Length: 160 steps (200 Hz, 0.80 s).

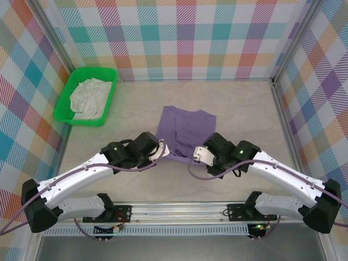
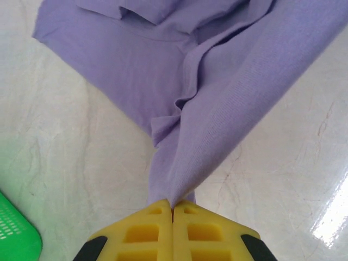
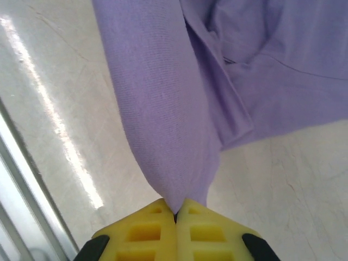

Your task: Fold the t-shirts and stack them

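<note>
**Lavender t-shirt clamped at its near edge by the left gripper and the right gripper.**
The garment is laid at the centre of the table. A gathered fold of its cloth is pinched in the closed jaws of each gripper, one at each near corner. The off-white t-shirt is bunched inside the green basket at the far-left corner.

Pastel plaid walls enclose a pale marbled table on three sides; an aluminium rail runs along its near edge.
</note>
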{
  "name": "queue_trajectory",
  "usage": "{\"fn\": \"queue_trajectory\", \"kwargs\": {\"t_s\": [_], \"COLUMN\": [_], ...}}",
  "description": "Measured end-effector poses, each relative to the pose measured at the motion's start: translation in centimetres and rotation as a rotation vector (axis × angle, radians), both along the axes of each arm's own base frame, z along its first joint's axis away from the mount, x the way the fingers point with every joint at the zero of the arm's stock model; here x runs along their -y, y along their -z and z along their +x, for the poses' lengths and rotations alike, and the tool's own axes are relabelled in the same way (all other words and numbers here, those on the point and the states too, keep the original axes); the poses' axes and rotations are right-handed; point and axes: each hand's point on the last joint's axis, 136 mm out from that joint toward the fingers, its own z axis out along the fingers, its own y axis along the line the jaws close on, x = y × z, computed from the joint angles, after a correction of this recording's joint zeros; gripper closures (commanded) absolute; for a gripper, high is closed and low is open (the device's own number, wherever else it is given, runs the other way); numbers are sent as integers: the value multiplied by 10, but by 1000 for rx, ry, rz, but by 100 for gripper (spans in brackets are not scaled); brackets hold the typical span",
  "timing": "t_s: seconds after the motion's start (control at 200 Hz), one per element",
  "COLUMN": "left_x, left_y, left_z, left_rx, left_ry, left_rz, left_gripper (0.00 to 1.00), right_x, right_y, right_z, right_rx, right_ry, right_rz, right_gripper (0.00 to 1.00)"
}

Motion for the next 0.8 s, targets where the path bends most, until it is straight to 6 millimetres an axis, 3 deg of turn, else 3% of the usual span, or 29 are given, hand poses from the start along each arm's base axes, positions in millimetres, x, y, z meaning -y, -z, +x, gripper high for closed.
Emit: {"fn": "queue_trajectory", "kwargs": {"t_s": [0.16, 0.295, 0.525, 0.8], "left_x": [9, 24, 35, 38], "left_y": [-14, -25, -44, -26], "left_z": [14, 42, 115, 195], "left_rx": [54, 96, 157, 153], "left_ry": [-9, -18, -97, -157], "left_rz": [-7, 2, -13, -10], "left_gripper": [100, 100, 100, 100], "right_x": [4, 6, 13, 20], "right_y": [-9, -24, -35, -27], "right_z": [18, 54, 120, 189], "right_rx": [74, 136, 175, 177], "right_ry": [42, 114, 199, 244], "right_rz": [-20, -19, -45, -78], "right_gripper": [100, 100, 100, 100]}}
